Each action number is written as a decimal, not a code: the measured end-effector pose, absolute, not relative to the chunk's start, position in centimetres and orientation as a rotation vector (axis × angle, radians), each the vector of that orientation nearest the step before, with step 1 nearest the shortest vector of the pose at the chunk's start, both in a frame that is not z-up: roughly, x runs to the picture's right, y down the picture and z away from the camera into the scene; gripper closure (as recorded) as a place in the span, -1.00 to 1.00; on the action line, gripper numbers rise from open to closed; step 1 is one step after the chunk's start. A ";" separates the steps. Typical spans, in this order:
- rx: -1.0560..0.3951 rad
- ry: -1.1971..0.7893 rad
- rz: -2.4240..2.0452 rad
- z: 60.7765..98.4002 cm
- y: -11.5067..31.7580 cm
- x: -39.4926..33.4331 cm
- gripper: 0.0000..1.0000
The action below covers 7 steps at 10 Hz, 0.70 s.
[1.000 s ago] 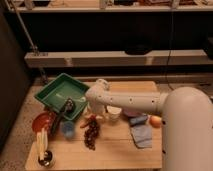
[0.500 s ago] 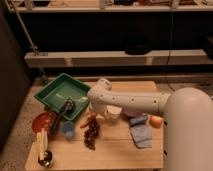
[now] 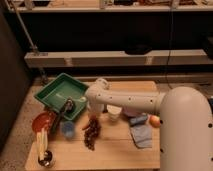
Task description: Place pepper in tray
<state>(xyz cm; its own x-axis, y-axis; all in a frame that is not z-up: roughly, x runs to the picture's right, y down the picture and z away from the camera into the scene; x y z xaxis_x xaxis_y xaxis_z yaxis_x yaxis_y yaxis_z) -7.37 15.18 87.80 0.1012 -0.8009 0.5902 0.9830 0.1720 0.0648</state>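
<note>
The green tray (image 3: 56, 90) sits at the table's back left, with a dark utensil (image 3: 67, 106) lying over its near rim. The slim orange-red pepper (image 3: 87, 124) lies on the wooden table just in front of the tray's right corner, at the top of the dark grape bunch (image 3: 91, 136). My white arm reaches in from the right and bends down. My gripper (image 3: 93, 113) is right at the pepper, and its tip blends with the pepper and grapes below. I cannot tell whether it touches the pepper.
A red bowl (image 3: 42, 121) and a blue cup (image 3: 68, 129) stand left of the pepper. A white cup (image 3: 115, 113), a blue cloth (image 3: 140, 133) and a round orange fruit (image 3: 155, 120) lie to the right. Yellow sticks (image 3: 42, 144) rest at the front left.
The arm's end has dipped slightly toward the pepper. The pepper has shifted slightly; the grapes and the tray have not moved.
</note>
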 end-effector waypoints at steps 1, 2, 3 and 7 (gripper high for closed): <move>-0.393 -0.578 -1.375 87.9 15.2 -7.9 0.47; -0.394 -0.584 -1.377 87.9 15.3 -8.0 0.47; -0.390 -0.591 -1.378 87.6 15.0 -8.3 0.47; -0.323 -0.581 -1.373 84.0 8.6 -9.1 0.47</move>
